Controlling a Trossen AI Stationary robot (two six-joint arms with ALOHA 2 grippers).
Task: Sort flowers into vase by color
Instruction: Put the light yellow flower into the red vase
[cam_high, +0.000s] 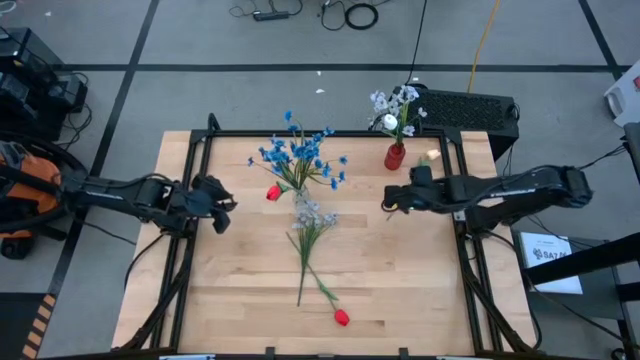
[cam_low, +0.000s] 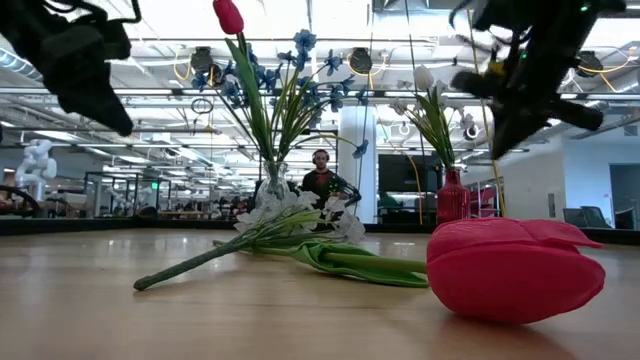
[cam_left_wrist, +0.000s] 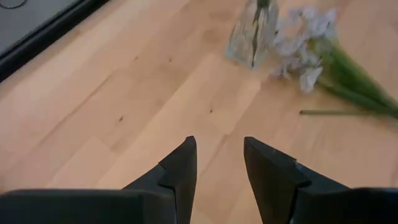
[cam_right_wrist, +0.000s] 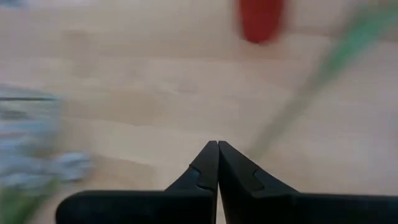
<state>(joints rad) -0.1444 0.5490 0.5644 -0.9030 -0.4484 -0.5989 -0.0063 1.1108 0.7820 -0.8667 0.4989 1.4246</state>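
A clear vase (cam_left_wrist: 252, 34) at the table's middle back holds blue flowers (cam_high: 300, 155) and a red bud (cam_high: 273, 192). A red vase (cam_high: 395, 157) at the back right holds white-lilac flowers (cam_high: 398, 103) and a cream bud (cam_high: 390, 122). A white-lilac bunch (cam_high: 312, 215) and a red tulip (cam_low: 515, 270) lie flat on the table. Another cream bud (cam_high: 432, 155) shows right of the red vase. My left gripper (cam_high: 222, 210) is open and empty, left of the clear vase. My right gripper (cam_high: 390, 202) is shut, near the red vase. My right gripper's fingers (cam_right_wrist: 217, 155) are closed together. A blurred green stem (cam_right_wrist: 311, 81) runs close past them. I cannot tell whether they touch it.
A black frame (cam_high: 300, 133) runs round the wooden table top (cam_high: 240, 290). There is bare wood at the near left and near right. A black box (cam_high: 470, 105) stands behind the table's far right corner. A person (cam_low: 320, 180) shows far off in the room.
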